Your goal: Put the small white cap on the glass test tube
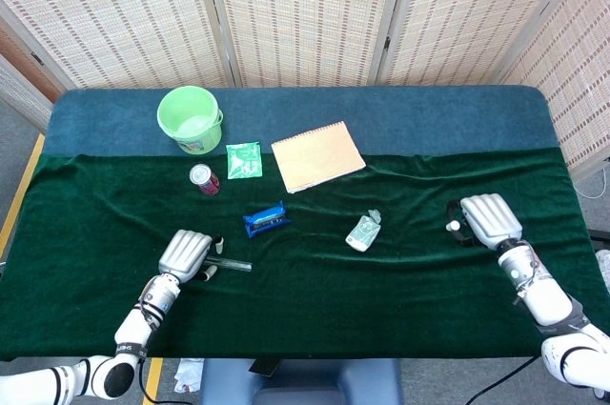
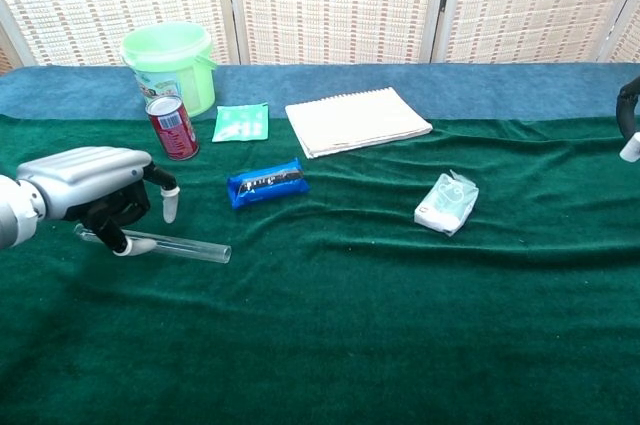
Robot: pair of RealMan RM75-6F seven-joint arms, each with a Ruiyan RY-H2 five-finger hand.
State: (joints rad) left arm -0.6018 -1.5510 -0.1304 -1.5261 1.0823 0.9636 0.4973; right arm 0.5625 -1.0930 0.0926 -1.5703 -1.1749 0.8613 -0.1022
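Tube [image 2: 165, 243] is seen lying flat on the green cloth [image 2: 350, 325], near the left front of the table, its open end toward the middle. The left hand [image 2: 95, 195] is placed over its closed end, fingers curled downward on either side of the glass; whether the tube is already clamped or only straddled cannot be told from either view. The cap [image 1: 455, 227] is pinched at the fingertips of the right hand [image 1: 488, 220], well apart from the tube, at the far right of the table; in the chest view only the edge of that hand and the cap [image 2: 630, 152] are caught.

Several risks can be judged from this. Smooth round glass on soft cloth may be rolled away if it is pressed from one side only, and it could be pushed toward the snack bar [image 2: 266, 182]. If it is gripped at the very end, the long free part may droop or swing when lifted, so that the mouth is hard to align. Too hard a squeeze might crack the glass. The cap, being small and held only at the fingertips, may be dropped during the long carry across, or tilted against the rim and knocked off. The pouch [image 2: 446, 203] lies near that path and could be brushed.
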